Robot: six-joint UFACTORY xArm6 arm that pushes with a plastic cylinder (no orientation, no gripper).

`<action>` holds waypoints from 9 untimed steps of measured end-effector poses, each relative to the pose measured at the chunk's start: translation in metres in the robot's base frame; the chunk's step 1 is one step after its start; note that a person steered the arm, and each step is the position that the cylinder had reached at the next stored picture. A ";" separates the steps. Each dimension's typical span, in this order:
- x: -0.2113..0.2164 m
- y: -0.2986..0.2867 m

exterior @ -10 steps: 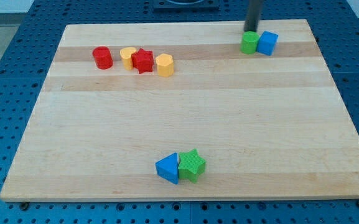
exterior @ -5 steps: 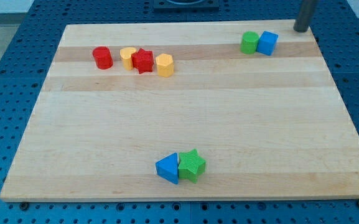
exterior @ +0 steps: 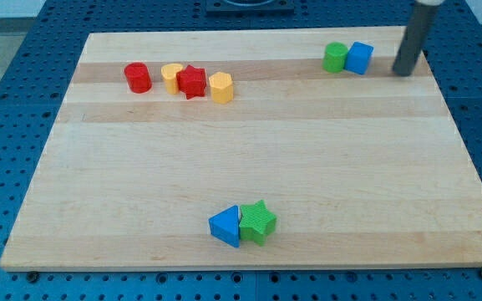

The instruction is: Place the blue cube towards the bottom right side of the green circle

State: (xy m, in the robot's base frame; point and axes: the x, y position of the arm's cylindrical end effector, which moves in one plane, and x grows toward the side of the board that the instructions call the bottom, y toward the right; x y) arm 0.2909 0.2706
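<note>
The blue cube [exterior: 359, 58] sits near the board's top right, touching the right side of the green circle [exterior: 335, 58]. My tip [exterior: 403, 73] is on the board to the right of the blue cube, a short gap away and slightly lower in the view. The rod rises from it toward the view's top.
A red cylinder [exterior: 138, 78], a yellow block [exterior: 172, 77], a red star [exterior: 192, 81] and a yellow hexagon [exterior: 220, 87] line up at the top left. A blue triangle [exterior: 225, 227] touches a green star [exterior: 258, 221] near the bottom middle. The wooden board [exterior: 241, 159] lies on a blue pegboard.
My tip moved from just above the green circle to the right, past the board's top right corner, then down to the right of the blue cube. No block moved.
</note>
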 end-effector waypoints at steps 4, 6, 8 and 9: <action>0.046 -0.120; 0.073 -0.104; 0.073 -0.099; 0.053 -0.040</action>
State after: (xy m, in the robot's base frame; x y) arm 0.3442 0.2307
